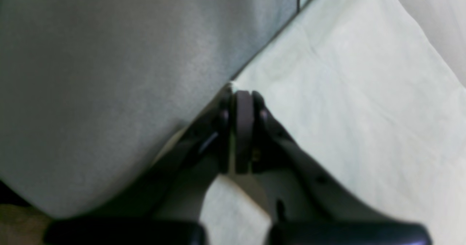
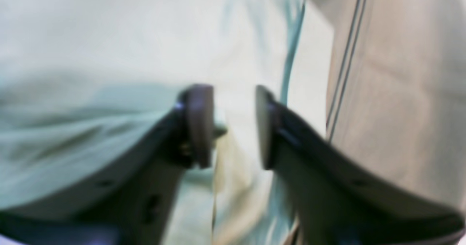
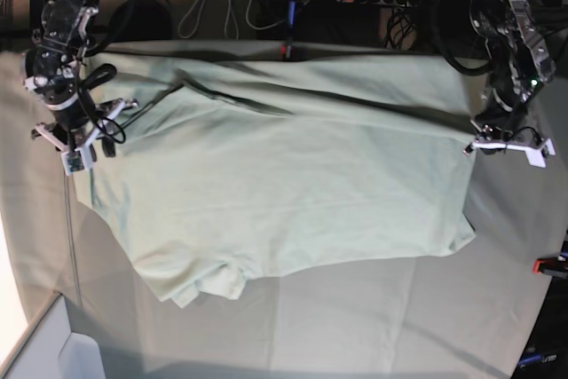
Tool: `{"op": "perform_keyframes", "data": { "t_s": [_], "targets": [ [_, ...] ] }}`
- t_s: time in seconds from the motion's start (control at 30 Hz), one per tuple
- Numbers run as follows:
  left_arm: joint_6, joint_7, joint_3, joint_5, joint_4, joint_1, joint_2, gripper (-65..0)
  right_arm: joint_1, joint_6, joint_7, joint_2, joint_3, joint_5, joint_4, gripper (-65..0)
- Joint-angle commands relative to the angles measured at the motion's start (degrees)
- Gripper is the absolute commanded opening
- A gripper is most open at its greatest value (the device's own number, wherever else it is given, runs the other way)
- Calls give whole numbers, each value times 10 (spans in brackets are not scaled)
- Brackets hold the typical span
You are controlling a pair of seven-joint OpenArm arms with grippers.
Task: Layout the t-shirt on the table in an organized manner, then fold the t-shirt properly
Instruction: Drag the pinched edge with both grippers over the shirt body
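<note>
While the near part of the table lies bare under its creased grey-green cover, the t-shirt is spread across the middle and far part as one broad pale mint sheet, mostly flat but not tidy: its near edge runs uneven, a bunched flap sits at the near corner on the base view's left, and long creases cross the far half. No fold looks made yet, so I judge the layout step well along but unfinished, with all the folding left to do. At the side edge on the base view's right, nearer than the far corner, the left gripper has its jaws pressed together on the shirt's edge, a thin line of pale cloth showing between the pads where fabric meets the grey cover. At the opposite side edge, the right gripper stands with its jaws apart over pale fabric; nothing is pinched between them, though the blur hides whether the tips touch the cloth.
</note>
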Motion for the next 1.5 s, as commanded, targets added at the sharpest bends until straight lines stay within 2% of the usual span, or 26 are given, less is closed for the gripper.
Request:
{"op": "perform_keyframes", "data": {
  "t_s": [0.0,0.07,0.13,0.63,0.7,0.73,0.87,1.47],
  "targets": [
    [-2,-11,-2,-2,9,-7,-6,-650,4,2,12,6,1,9,10,-378],
    [-2,-11,-2,-2,9,-7,-6,-650,4,2,9,6,1,9,10,-311],
    [-2,-11,-2,-2,9,-8,-6,-650,3,2,8,4,1,9,10,-287],
    [-2,-11,-2,-2,9,-5,-6,-650,3,2,10,-5,1,9,-41,-295],
    [-2,-11,-2,-2,9,-5,-6,-650,3,2,10,-5,0,9,-44,-339],
    [-2,-11,-2,-2,9,-5,-6,-650,3,2,10,-5,0,9,-44,-381],
    [-2,-11,-2,-2,9,-5,-6,-650,4,2,10,-5,0,9,-44,-650],
    [-2,-11,-2,-2,13,-5,-6,-650,28,2,7,-6,1,11,63,-650]
  ]
}}
